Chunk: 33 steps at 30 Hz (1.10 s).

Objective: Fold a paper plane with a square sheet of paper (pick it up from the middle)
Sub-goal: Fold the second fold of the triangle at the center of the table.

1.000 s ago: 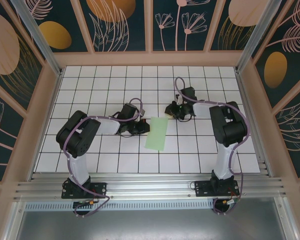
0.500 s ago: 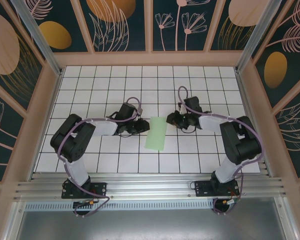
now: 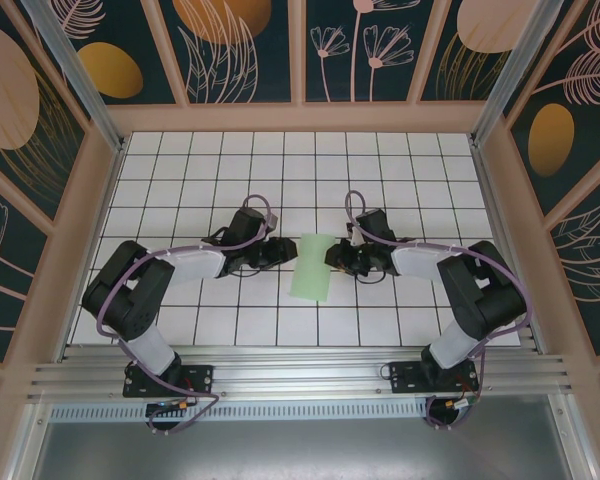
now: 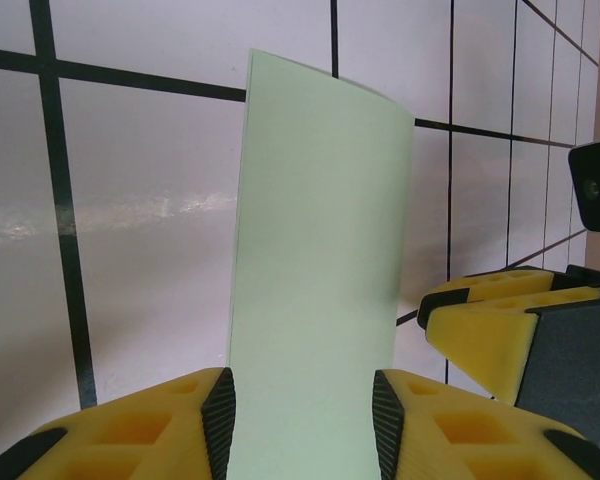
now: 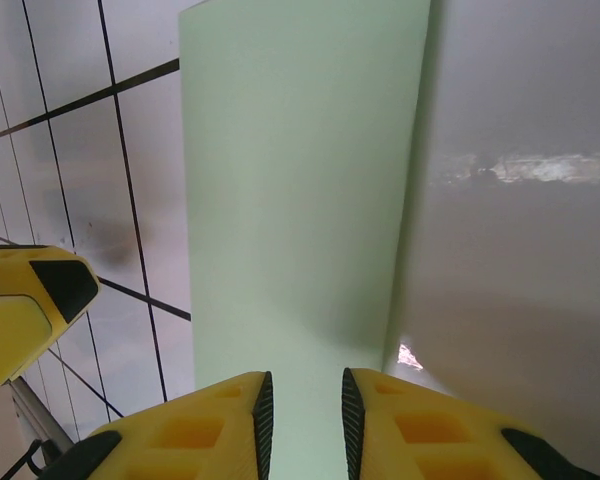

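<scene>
Folded green paper (image 3: 312, 267) lies flat on the counter (image 3: 230, 160), its long sides near the left jaws, apart, and the right jaws, narrowly apart.

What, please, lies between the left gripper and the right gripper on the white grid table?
The pale green folded sheet of paper, a narrow rectangle, lies between the left gripper and right gripper, as the top view shows.

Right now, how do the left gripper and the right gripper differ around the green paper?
The left gripper has its jaws wider apart; the right gripper shows a narrow gap. The left gripper is at the left edge of the green paper, the right gripper at its right edge. Both sit low, facing each other.
</scene>
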### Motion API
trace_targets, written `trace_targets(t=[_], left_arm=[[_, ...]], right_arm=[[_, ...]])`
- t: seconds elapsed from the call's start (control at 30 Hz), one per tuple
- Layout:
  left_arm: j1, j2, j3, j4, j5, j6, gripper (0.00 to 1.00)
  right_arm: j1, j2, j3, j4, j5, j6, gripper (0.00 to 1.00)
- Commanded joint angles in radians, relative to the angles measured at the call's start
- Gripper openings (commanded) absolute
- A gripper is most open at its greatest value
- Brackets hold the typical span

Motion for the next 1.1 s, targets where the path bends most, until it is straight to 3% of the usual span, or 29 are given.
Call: trace_targets(t=[0.0, 0.9, 1.07], left_arm=[[0.001, 0.015, -0.011, 0.02, 0.029, -0.007, 0.44], [0.001, 0.108, 0.022, 0.023, 0.099, -0.004, 0.48], [0.0, 0.104, 0.02, 0.018, 0.09, -0.001, 0.48]], right_arm=[[0.013, 0.003, -0.001, 0.011, 0.031, 0.019, 0.26], [0.013, 0.072, -0.022, 0.048, 0.024, 0.027, 0.25], [0.013, 0.029, -0.016, 0.014, 0.055, 0.026, 0.25]])
